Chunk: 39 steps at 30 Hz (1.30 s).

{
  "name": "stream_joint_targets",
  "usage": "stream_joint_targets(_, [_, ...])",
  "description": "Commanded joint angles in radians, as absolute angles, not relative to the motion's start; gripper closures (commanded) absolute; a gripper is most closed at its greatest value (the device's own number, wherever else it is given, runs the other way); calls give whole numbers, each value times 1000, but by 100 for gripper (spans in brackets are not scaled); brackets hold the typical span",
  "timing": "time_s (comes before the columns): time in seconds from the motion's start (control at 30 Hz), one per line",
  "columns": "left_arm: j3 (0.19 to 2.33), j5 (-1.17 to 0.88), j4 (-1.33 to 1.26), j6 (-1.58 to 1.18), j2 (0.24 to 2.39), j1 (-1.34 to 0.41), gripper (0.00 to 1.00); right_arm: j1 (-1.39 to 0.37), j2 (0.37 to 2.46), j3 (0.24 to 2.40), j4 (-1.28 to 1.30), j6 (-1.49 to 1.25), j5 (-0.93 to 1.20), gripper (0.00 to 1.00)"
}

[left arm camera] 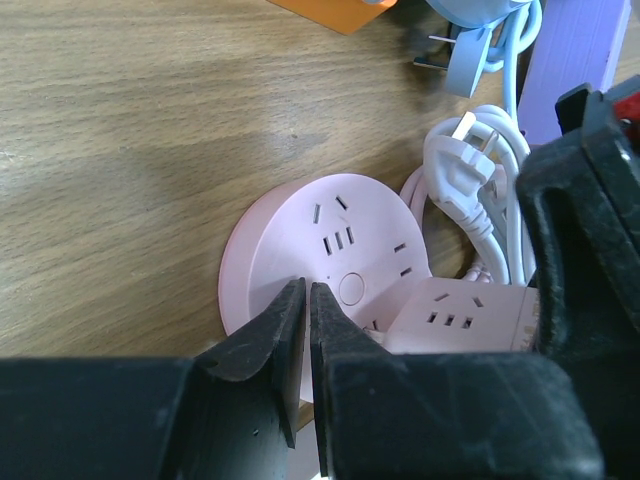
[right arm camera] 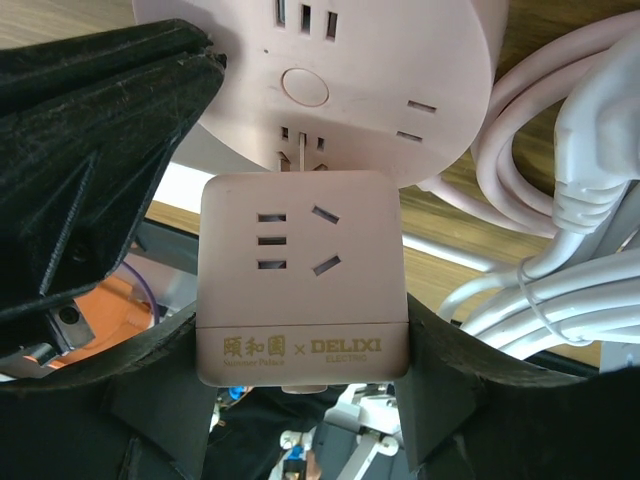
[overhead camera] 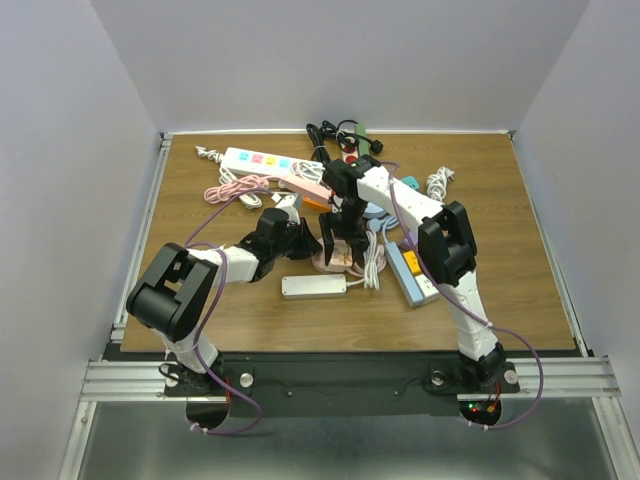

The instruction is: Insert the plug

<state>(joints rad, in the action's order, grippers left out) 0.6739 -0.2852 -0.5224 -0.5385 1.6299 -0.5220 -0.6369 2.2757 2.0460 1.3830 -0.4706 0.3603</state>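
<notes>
Right fingers (right arm camera: 455, 400) grip a pink adapter (right arm camera: 300, 280), likely light and rigid, by its flat sides, prongs at the round socket (right arm camera: 400, 60); closed left fingers (left arm camera: 265, 340) sit at its rim.

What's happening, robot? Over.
Left claw shut, tips at round pink socket hub. Right claw shut on square pink adapter, prongs not fully in. White cable coil beside.

Bright, even overhead light; soft shadow on the table (left arm camera: 120, 200); plug (right arm camera: 300, 270) sharp, right end effector (right arm camera: 303, 340) dark, featureless
</notes>
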Motion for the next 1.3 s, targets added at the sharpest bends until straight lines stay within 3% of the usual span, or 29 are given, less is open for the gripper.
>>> stream_joint_targets(0.0, [683,-298,-505,-514,1646,-529,81,-650,2319,2106,1388,-506,287,98])
stream_joint_targets(0.73, [647,-278,-548,-525,1652,-511,82,-660,2376,2215,1385,-575,156,96])
stream_joint_targets(1.03, [644,-226,-551,-531,1692,-450,66,-654,2402,2255,1385,-595,166,95])
stream_joint_targets(1.27, [649,-288,-589,-546,1755,-439,64,-652,2411,2279,1387,-603,152,76])
